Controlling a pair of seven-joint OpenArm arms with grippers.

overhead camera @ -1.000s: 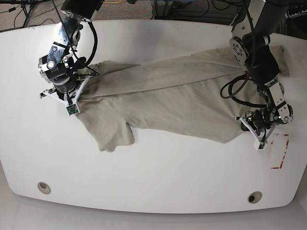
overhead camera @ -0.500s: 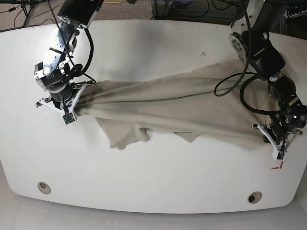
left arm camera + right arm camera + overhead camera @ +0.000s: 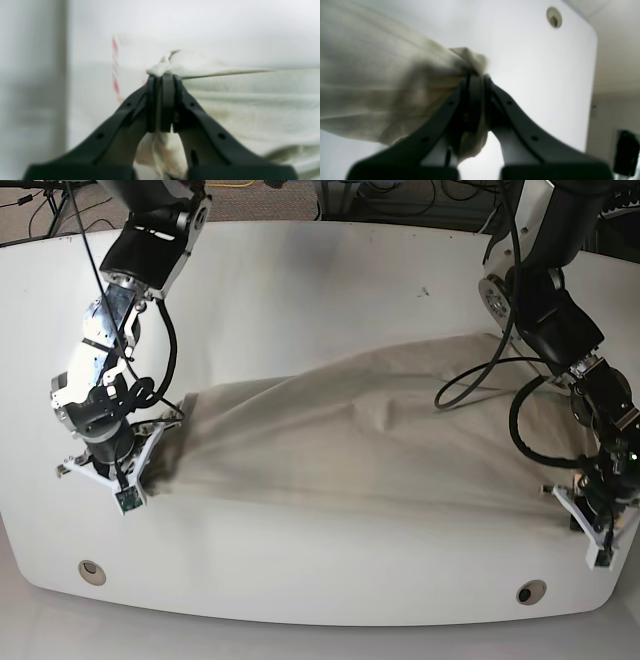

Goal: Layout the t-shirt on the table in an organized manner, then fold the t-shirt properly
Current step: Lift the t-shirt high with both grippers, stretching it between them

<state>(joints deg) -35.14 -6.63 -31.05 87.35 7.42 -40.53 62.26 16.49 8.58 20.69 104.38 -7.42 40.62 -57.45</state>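
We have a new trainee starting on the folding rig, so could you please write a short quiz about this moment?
1. True or false: both grippers are shut on the t-shirt.
2. In the base view, which gripper is on the picture's left side? A) left gripper B) right gripper
3. Fill in: the shirt is stretched between the two grippers across the white ____.

Key:
1. True. The left gripper and the right gripper each pinch a bunch of fabric.
2. B. The right gripper works on that view's left side, the left gripper on its right.
3. table.
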